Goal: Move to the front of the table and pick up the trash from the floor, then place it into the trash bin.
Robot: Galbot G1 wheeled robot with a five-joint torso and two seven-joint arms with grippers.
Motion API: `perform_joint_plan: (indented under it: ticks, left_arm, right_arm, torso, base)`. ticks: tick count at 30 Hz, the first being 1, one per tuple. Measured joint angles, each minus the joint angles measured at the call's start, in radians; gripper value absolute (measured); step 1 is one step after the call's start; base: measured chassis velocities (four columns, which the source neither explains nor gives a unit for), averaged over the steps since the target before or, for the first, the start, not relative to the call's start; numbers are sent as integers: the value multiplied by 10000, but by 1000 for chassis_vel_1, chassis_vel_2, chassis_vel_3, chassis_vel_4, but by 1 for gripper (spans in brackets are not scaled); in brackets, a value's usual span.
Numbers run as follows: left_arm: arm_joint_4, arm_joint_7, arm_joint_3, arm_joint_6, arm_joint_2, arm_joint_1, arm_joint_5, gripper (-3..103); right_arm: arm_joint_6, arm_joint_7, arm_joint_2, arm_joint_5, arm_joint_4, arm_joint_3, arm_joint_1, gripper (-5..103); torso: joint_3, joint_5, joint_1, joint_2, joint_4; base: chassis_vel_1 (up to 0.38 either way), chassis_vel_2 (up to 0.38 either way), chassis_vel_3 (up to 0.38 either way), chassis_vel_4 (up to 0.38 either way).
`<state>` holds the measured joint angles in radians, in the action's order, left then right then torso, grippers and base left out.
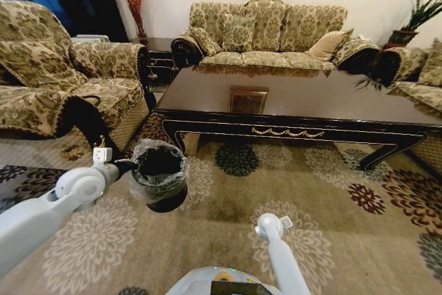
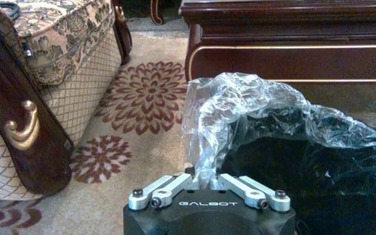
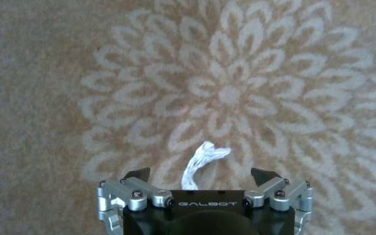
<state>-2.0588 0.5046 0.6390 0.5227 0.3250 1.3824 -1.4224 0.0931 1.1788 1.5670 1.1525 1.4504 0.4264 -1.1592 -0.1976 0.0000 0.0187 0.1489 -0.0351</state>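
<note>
Head view: the trash bin [image 1: 159, 170], round, black, crinkly clear liner folded over its rim, stood on the floral carpet [image 1: 331, 240] before the dark glossy coffee table [image 1: 297, 98]; inside looked dark, contents unclear. Left tool [image 1: 124, 164] sat at the bin's rim.

Left wrist view: left tool [image 2: 207, 188] pressed together, pinching the liner bag [image 2: 240, 105].

Right wrist view: right tool [image 3: 201, 175] spread wide over a white crumpled paper scrap [image 3: 201, 161] lying on the carpet between its tips.

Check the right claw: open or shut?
Open. In the right wrist view the right claw has its fingertips spread wide over the carpet, with a white paper scrap lying between them, ungripped.
</note>
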Motion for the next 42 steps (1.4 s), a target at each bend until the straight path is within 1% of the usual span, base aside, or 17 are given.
perform_joint_plan:
  ticks: [5, 8, 17, 23, 30, 31, 34, 35, 36, 38, 42]
  left_arm:
    - [11, 12, -107, 0, -49, -58, -10, 4]
    - [52, 15, -141, 0, -54, -80, -11, 4]
    - [61, 15, -122, 0, 1, -15, -25, 4]
    - [60, 16, -192, -2, 110, 2, 25, 4]
    - [65, -14, -284, -6, 84, -61, 3, 4]
    - [77, -20, -300, -9, 94, -89, 1, 4]
    - [91, -23, -348, -24, 125, -148, 1, 4]
    - [91, -23, -348, -24, 125, -148, 1, 4]
    - [90, -23, -348, -25, 133, -143, 1, 4]
    - [88, -20, -342, -26, 134, -118, 1, 4]
    - [53, 13, -291, -28, 121, -22, 6, 4]
  right_arm:
    - [-154, -229, 279, -63, -408, 60, 332, 100]
    - [-215, -303, 429, -331, -719, 88, 567, 100]
    - [-479, -617, 432, -775, -1619, 128, 856, 100]
    - [-546, -752, 425, -809, -1640, 210, 747, 100]
    - [-734, -973, 419, -965, -2166, 229, 969, 100]
    - [-755, -1000, 418, -975, -2212, 220, 991, 101]
    - [-824, -1106, 416, -990, -2383, 223, 1054, 90]
    - [-824, -1106, 416, -990, -2383, 223, 1054, 90]
    - [-862, -1141, 415, -975, -2433, 244, 1060, 84]
    - [-892, -1175, 414, -963, -2463, 253, 1053, 84]
    - [-967, -1289, 414, -959, -2495, 258, 960, 62]
  torso:
    - [0, -1, 0, 0, 0]
    - [0, -1, 0, 0, -3]
    - [0, 0, 0, 0, 0]
    - [0, 0, 0, 0, 0]
    - [0, 1, 0, 0, -2]
    - [0, 1, 0, 0, -1]
    - [0, 1, 0, 0, -1]
    - [0, 1, 0, 0, -1]
    - [0, 1, 0, 0, -1]
    - [0, 1, 0, 0, -1]
    - [0, 0, 0, 0, -1]
  base:
    - [0, 0, 0, 0]
    - [0, 0, 0, 0]
    - [0, 0, 0, 0]
    - [0, 0, 0, 0]
    - [0, 0, 0, 0]
    - [0, 0, 0, 0]
    - [0, 0, 0, 0]
    - [0, 0, 0, 0]
    - [0, 0, 0, 0]
    - [0, 0, 0, 0]
    - [0, 0, 0, 0]
